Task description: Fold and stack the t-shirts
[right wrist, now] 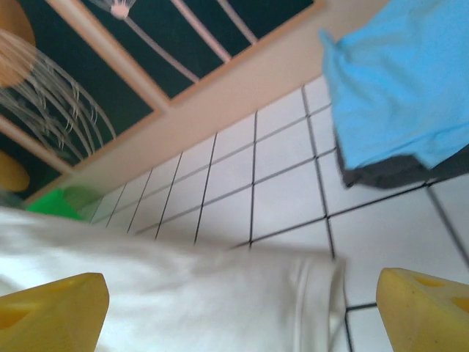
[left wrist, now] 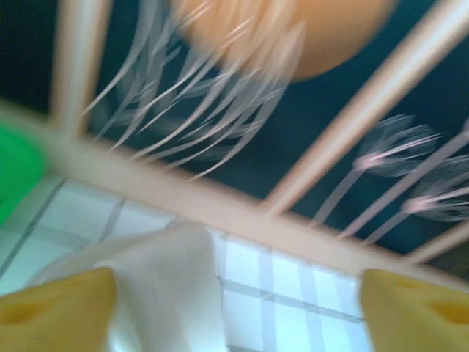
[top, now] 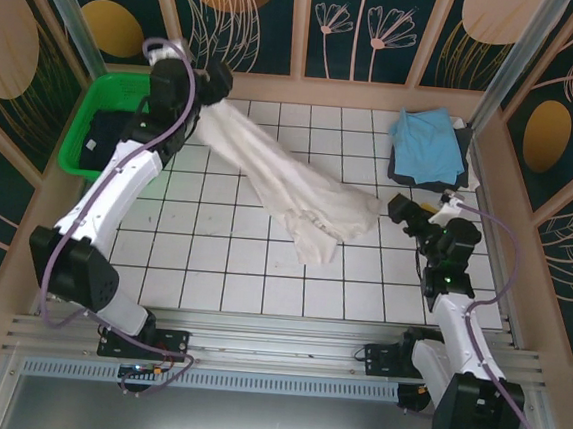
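Note:
A large cream-white t-shirt (top: 289, 185) stretches diagonally across the tiled table, from the back left down to the middle right. My left gripper (top: 213, 76) is at its raised back-left end. In the left wrist view that gripper (left wrist: 234, 315) stands open, its yellow fingertips wide apart, and the cream cloth (left wrist: 168, 286) lies beside the left one. My right gripper (top: 408, 207) is at the shirt's right end. It (right wrist: 242, 308) is open too, with the cream hem (right wrist: 183, 293) below it. A light blue t-shirt (top: 428, 145) lies on a dark one (top: 401, 170) at the back right.
A green mesh basket (top: 112, 87) stands at the back left with dark cloth (top: 107, 144) inside. Wooden-framed walls enclose the table on the back and both sides. The light blue shirt (right wrist: 396, 88) over its dark one (right wrist: 388, 170) is just beyond my right gripper.

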